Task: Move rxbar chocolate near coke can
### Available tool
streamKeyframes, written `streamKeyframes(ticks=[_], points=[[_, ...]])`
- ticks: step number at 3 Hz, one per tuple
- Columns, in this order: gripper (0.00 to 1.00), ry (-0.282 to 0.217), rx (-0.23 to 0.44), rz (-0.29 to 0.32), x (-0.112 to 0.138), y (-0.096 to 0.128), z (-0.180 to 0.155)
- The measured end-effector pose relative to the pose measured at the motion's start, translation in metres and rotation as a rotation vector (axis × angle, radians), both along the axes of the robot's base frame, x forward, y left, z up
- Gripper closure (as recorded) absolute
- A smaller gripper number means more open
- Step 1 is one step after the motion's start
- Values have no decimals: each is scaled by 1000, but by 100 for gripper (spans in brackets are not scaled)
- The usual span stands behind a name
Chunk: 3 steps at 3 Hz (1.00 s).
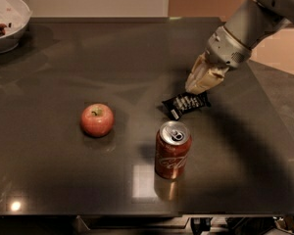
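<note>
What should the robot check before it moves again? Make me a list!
1. The rxbar chocolate is near the coke can: ok, it lies just behind the can without touching it.
2. The coke can is upright: ok.
3. The hand is where it should be: ok, right above the bar's right end.
4. The hand has let go of the bar: cannot tell.
5. The apple is out of the way: ok, it sits well left of the can.
</note>
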<state>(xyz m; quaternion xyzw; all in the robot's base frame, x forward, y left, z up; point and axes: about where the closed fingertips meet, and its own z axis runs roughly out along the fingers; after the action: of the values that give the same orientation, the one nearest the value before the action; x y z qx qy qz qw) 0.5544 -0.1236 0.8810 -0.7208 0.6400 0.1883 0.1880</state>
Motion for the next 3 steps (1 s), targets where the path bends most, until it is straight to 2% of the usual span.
streamKeyframes(ticks=[2,3], points=[[100,63,25,65,-45,12,-8],[83,92,47,89,-61,22,-12]])
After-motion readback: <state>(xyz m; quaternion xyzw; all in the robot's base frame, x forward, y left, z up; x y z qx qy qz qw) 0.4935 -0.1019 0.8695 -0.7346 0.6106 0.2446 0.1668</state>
